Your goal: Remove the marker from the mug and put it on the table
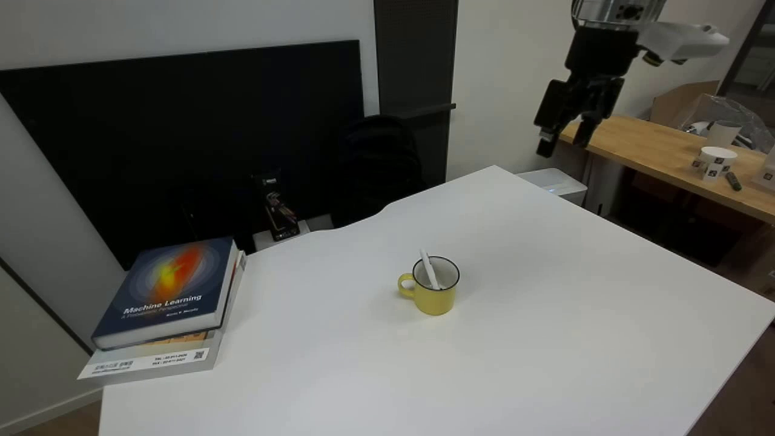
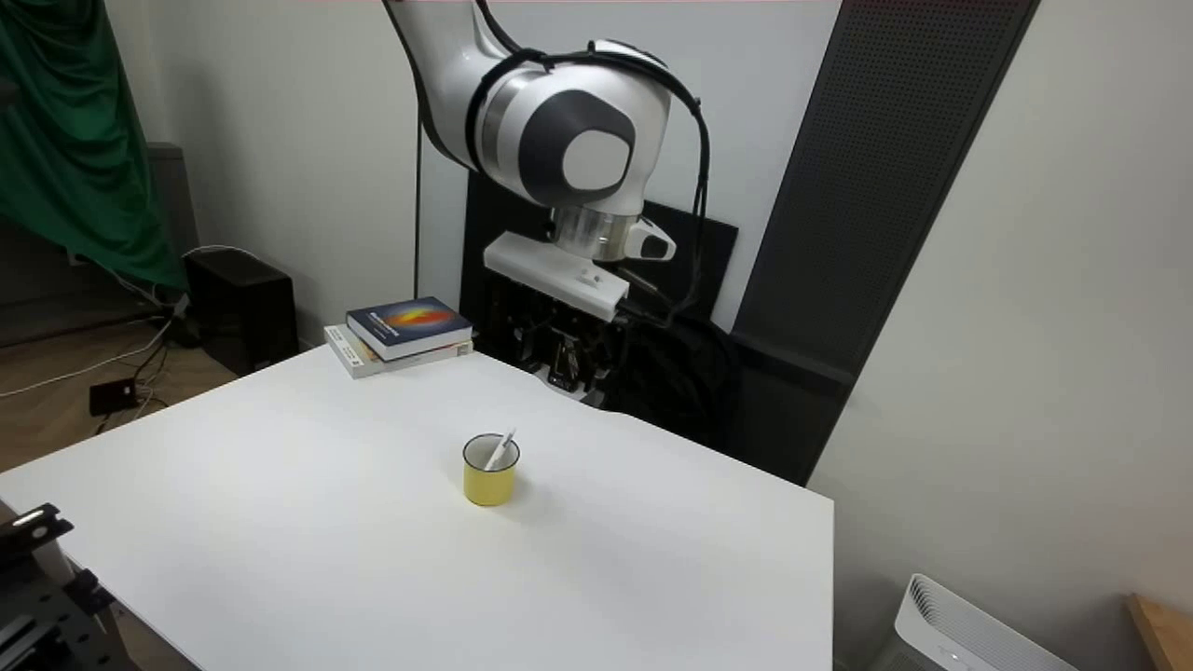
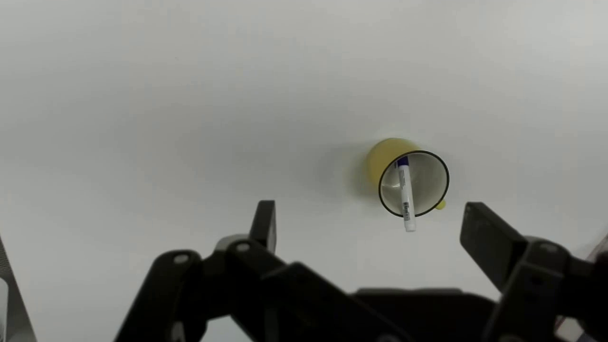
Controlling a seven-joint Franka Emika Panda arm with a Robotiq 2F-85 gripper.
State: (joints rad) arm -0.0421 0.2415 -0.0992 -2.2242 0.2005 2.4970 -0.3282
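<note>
The yellow mug [image 1: 433, 303] stands upright on the white table [image 1: 514, 357]; it also shows in an exterior view [image 2: 488, 488] and in the wrist view [image 3: 385, 154]. The marker [image 1: 429, 270] leans inside the mug, its white end sticking out over the rim; it shows in an exterior view [image 2: 500, 451] too. In the wrist view the marker [image 3: 407, 192] has its blue end down in the mug. My gripper [image 1: 564, 142] is open and empty, high above the table and apart from the mug. In the wrist view the mug lies beyond the spread fingers [image 3: 370, 206], nearer the right one.
Two stacked books [image 1: 169, 293] lie at a table corner, also seen in an exterior view [image 2: 410, 326]. A black panel [image 1: 200, 139] and a dark backpack [image 1: 381, 157] stand behind the table. A wooden desk [image 1: 660, 157] with cups stands apart, beyond a white appliance [image 1: 554, 183].
</note>
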